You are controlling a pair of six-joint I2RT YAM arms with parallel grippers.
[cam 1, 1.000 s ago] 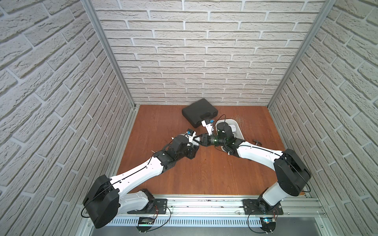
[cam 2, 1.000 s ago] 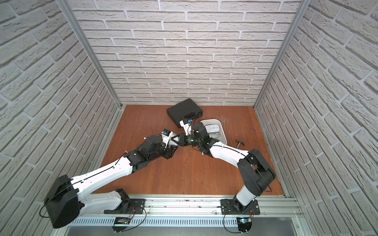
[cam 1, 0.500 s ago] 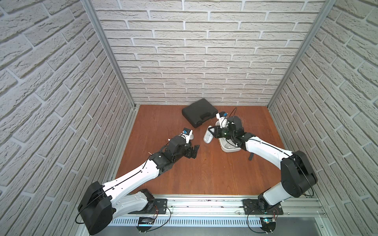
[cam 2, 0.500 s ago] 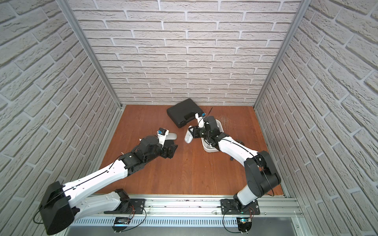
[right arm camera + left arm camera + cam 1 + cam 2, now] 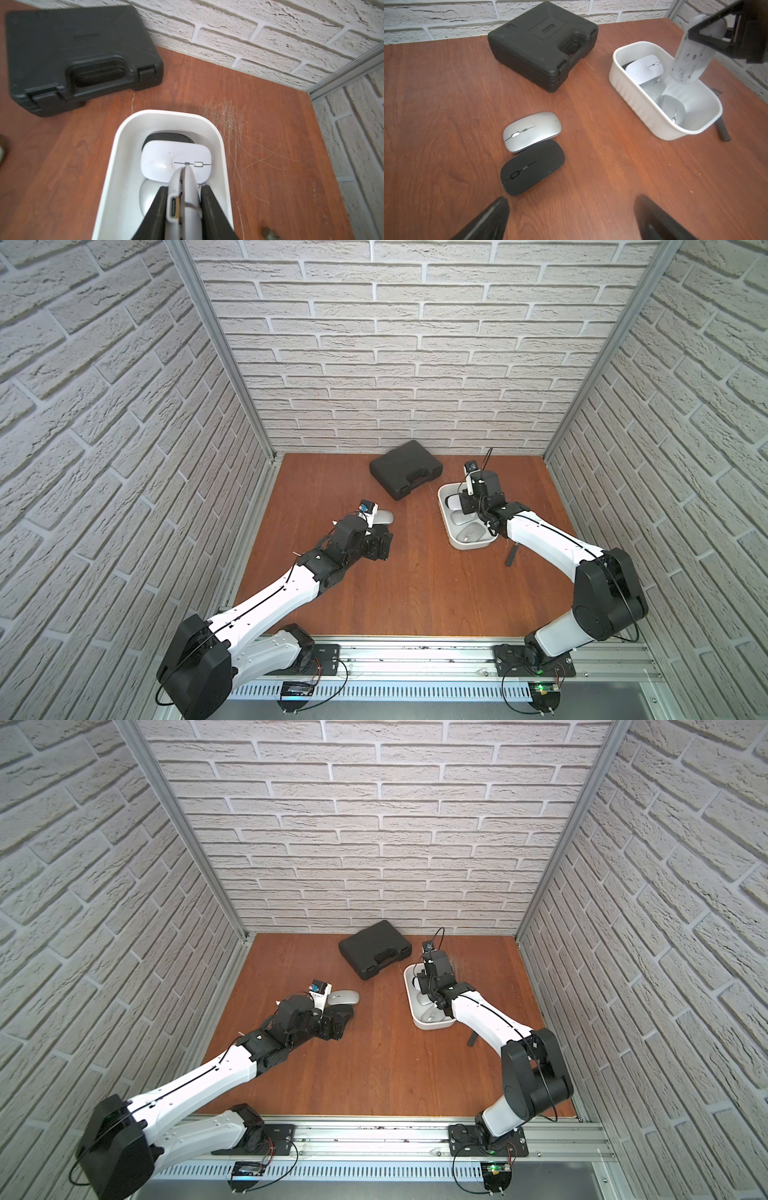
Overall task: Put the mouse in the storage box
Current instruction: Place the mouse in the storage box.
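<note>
Pale grey plastic is showing between the fingers of the right pincer: it is clamping a mouse edge-on by its flat faces (the charging port is facing the wrist camera). Directly below this pincer the storage box is sitting on the wooden table. The held mouse is hanging tilted over the box's opening; whether its lower end is dipping below the rim I cannot tell. Under the pincer's tips a white mouse is lying in the box on top of a dark mouse, and grey mice are lying further along inside.

The left pincer is standing wide apart, gripping nothing, hovering over bare table. Just ahead of its tips a black mouse and a silver mouse are lying side by side, touching. Beyond them a black case is resting near the brick wall.
</note>
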